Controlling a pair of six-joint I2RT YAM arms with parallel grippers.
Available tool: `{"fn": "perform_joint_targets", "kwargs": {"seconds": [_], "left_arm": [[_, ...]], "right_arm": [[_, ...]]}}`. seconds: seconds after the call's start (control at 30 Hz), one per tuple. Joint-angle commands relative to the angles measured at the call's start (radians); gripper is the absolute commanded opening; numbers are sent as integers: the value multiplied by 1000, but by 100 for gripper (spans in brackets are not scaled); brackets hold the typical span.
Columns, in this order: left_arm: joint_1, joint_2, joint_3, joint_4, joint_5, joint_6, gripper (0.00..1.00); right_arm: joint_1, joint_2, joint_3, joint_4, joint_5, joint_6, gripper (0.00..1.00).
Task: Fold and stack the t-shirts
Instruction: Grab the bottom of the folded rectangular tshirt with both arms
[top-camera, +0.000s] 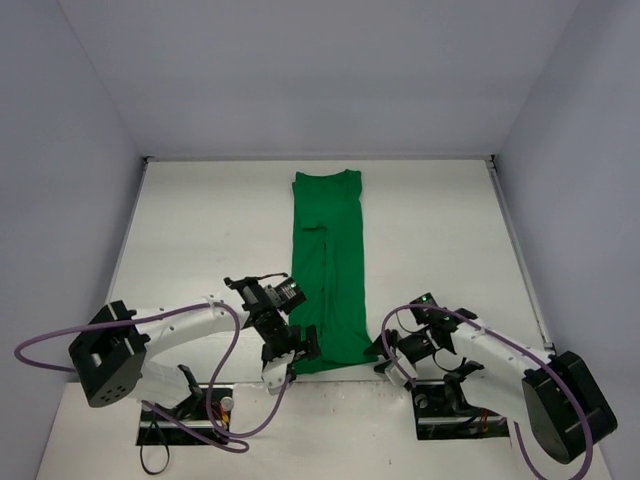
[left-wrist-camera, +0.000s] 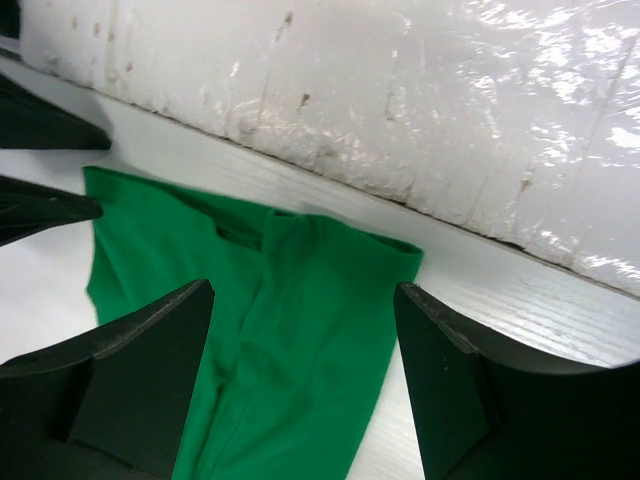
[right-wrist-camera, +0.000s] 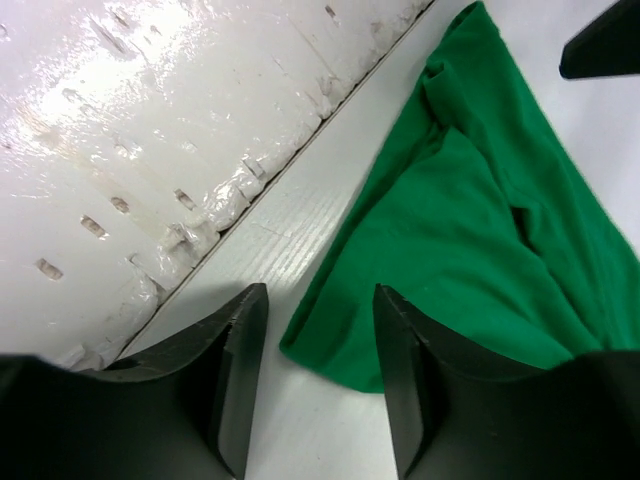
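Left hand (left-wrist-camera: 302, 292), fingers apart, hung over the near left corner of the green t-shirt (top-camera: 330, 270), a long folded strip lying along the white bench (top-camera: 200, 230); right hand (right-wrist-camera: 320, 292), fingers also apart, sat just beside its near right corner.

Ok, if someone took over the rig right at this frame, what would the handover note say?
Left gripper: open, over the near left corner of the t-shirt, gripping nothing.
Right gripper: open, at the near right corner, gripping nothing.
T-shirt: mid-table, lying as a long narrow strip from the far edge toward the arms.
Done: the lengthwise folds appear finished.
Left: probably grip both near corners and fold the strip end over end. No other shirt is in view to stack.
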Motion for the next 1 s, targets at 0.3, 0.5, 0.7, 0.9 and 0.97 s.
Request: {"fn": "perform_joint_targets", "kwargs": {"seconds": [0.3, 0.5, 0.7, 0.9, 0.97], "left_arm": [[-37, 110, 80, -253, -1, 116, 58], [-42, 219, 173, -255, 13, 2, 55], [-45, 344, 262, -260, 8, -78, 54], [-64, 392, 312, -311, -38, -81, 53], [-64, 380, 307, -321, -57, -39, 55]], "right_arm": [[-29, 227, 15, -36, 112, -694, 37], [-42, 286, 47, -34, 104, -683, 44], [-64, 310, 67, -38, 130, -705, 45], [-75, 193, 21, -42, 181, -705, 47], [-83, 135, 2, -42, 200, -705, 47]]}}
